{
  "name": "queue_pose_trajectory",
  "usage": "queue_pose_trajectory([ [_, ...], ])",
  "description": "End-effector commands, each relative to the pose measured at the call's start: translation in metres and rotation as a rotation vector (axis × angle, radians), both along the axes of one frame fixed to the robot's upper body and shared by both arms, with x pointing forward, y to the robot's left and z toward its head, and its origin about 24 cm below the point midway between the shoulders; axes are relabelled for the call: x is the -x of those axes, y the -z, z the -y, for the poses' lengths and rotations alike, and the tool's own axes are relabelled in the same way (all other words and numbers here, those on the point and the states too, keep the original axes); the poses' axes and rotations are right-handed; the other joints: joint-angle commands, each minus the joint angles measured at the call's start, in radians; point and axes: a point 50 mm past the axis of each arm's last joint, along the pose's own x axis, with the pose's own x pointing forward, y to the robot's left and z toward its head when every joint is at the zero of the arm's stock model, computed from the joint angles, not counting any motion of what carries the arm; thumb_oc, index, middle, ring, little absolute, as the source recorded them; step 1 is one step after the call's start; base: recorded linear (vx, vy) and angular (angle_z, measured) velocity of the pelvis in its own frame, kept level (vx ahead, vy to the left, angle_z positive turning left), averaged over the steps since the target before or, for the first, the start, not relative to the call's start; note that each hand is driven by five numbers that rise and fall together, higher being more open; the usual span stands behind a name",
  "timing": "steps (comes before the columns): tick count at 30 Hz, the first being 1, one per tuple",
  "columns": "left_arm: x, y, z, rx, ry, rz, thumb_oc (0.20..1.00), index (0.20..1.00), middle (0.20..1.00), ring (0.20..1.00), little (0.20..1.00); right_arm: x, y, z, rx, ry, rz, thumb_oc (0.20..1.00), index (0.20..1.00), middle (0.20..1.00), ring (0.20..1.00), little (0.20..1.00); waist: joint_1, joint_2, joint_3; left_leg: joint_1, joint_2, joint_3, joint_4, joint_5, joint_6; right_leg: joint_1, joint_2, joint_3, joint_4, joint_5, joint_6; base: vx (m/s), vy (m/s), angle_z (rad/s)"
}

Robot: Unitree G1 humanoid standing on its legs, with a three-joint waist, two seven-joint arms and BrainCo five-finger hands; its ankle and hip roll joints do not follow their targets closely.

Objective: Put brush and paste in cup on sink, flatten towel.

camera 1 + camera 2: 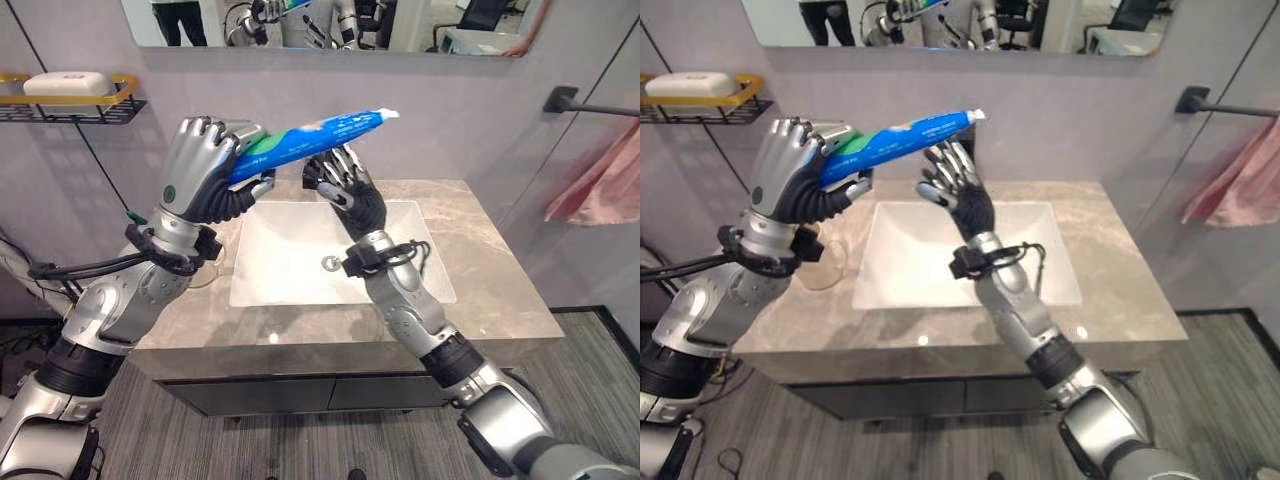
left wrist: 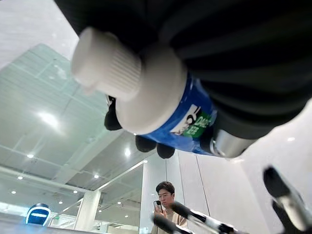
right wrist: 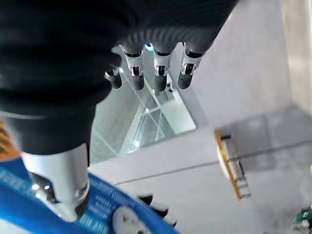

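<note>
While the left hand [image 1: 205,165] clamped the blue toothpaste tube [image 1: 315,135] above the white rectangular sink [image 1: 300,270], the right hand [image 1: 345,185] hovered just beside it, fingers spread; pink towel [image 1: 605,185] hung at 3 o'clock, grey marble counter [image 1: 500,290] below.

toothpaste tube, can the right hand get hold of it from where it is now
Probably yes. The right hand is open just below the free end of the toothpaste tube, with nothing between them. The left hand grips the tail end, so the cap end is free.
</note>
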Motion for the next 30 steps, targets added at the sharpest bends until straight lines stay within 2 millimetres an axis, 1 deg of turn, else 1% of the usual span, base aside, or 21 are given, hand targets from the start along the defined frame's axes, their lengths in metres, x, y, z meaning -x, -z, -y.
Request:
queue_pose_trajectory([
  [1,0.002,-0.031,0.006,0.037,0.053,0.123,0.2,0.2,0.2,0.2,0.2,0.003,-0.039,0.007,-0.145,-0.02,0.142,1.0,1.0,1.0,1.0,1.0,0.009,-0.037,-0.023,-0.027,0.025,-0.026,0.003,-0.007,-0.02,-0.01,-0.119,-0.041,0.007,0.006,0.084,0.02,0.005,0.06],
  [2,0.004,-0.03,0.01,0.028,0.074,0.125,0.2,0.2,0.2,0.2,0.2,0.007,-0.047,0.004,-0.184,-0.044,0.171,1.0,1.0,1.0,1.0,1.0,0.014,-0.037,-0.024,-0.03,0.025,-0.027,0.003,-0.008,-0.02,-0.01,-0.121,-0.043,0.007,0.006,0.085,0.02,0.004,0.04],
  [5,0.004,-0.027,0.012,0.025,0.088,0.119,0.2,0.2,0.2,0.2,0.2,0.008,-0.052,0.003,-0.208,-0.039,0.186,1.0,1.0,1.0,1.0,1.0,0.018,-0.037,-0.027,-0.032,0.023,-0.029,0.003,-0.008,-0.019,-0.011,-0.121,-0.044,0.007,0.005,0.085,0.0,0.0,0.0],
  [7,0.008,-0.019,0.015,0.041,0.113,0.105,0.2,0.2,0.2,0.2,0.2,0.012,-0.065,0.003,-0.28,-0.021,0.222,1.0,1.0,1.0,1.0,1.0,0.022,-0.037,-0.03,-0.032,0.023,-0.03,0.003,-0.01,-0.017,-0.011,-0.12,-0.042,0.007,0.003,0.084,0.0,0.0,0.0],
  [8,0.008,-0.019,0.015,0.041,0.113,0.105,0.2,0.2,0.2,0.2,0.2,0.012,-0.065,0.003,-0.28,-0.021,0.222,1.0,1.0,1.0,1.0,1.0,0.022,-0.037,-0.03,-0.032,0.023,-0.029,0.003,-0.01,-0.017,-0.011,-0.12,-0.042,0.007,0.003,0.084,0.0,0.0,0.0],
  [13,0.01,-0.003,0.018,0.075,0.144,0.046,0.2,0.2,0.2,0.2,0.2,0.017,-0.073,0.0,-0.351,-0.037,0.241,1.0,1.0,1.0,1.0,1.0,0.025,-0.035,-0.033,-0.03,0.023,-0.027,0.003,-0.011,-0.016,-0.011,-0.12,-0.042,0.007,0.002,0.083,0.0,0.0,0.0],
  [19,0.011,0.007,0.02,0.095,0.159,0.009,0.2,0.2,0.2,0.2,0.2,0.023,-0.076,0.0,-0.414,-0.062,0.243,1.0,1.0,1.0,1.0,1.0,0.026,-0.036,-0.035,-0.029,0.023,-0.029,0.003,-0.012,-0.014,-0.012,-0.119,-0.042,0.007,0.001,0.082,0.0,0.0,0.0],
  [22,0.011,0.013,0.022,0.138,0.173,-0.031,0.2,0.2,0.2,0.2,0.2,0.027,-0.076,-0.003,-0.484,-0.109,0.22,1.0,1.0,1.0,1.0,1.0,0.028,-0.036,-0.034,-0.03,0.024,-0.03,0.003,-0.011,-0.015,-0.012,-0.119,-0.042,0.007,0.0,0.081,0.0,0.0,0.0],
  [23,0.011,0.013,0.021,0.139,0.173,-0.032,0.2,0.2,0.2,0.2,0.2,0.027,-0.076,-0.003,-0.484,-0.111,0.219,1.0,1.0,1.0,1.0,1.0,0.028,-0.035,-0.035,-0.03,0.024,-0.031,0.003,-0.011,-0.015,-0.011,-0.119,-0.042,0.007,0.0,0.081,0.0,0.0,0.0],
  [24,0.009,0.017,0.02,0.193,0.171,-0.056,0.2,0.2,0.2,0.2,0.2,0.031,-0.073,-0.006,-0.494,-0.152,0.211,1.0,1.0,1.0,1.0,1.0,0.026,-0.037,-0.033,-0.03,0.025,-0.028,0.003,-0.011,-0.016,-0.011,-0.118,-0.044,0.007,-0.001,0.078,0.0,0.0,0.0],
  [30,0.009,0.022,0.019,0.216,0.168,-0.09,0.2,0.2,0.2,0.2,0.2,0.036,-0.072,-0.004,-0.524,-0.193,0.215,1.0,1.0,1.0,1.0,1.0,0.026,-0.037,-0.032,-0.032,0.027,-0.027,0.003,-0.01,-0.017,-0.012,-0.116,-0.048,0.007,-0.002,0.077,0.0,0.0,0.0],
])
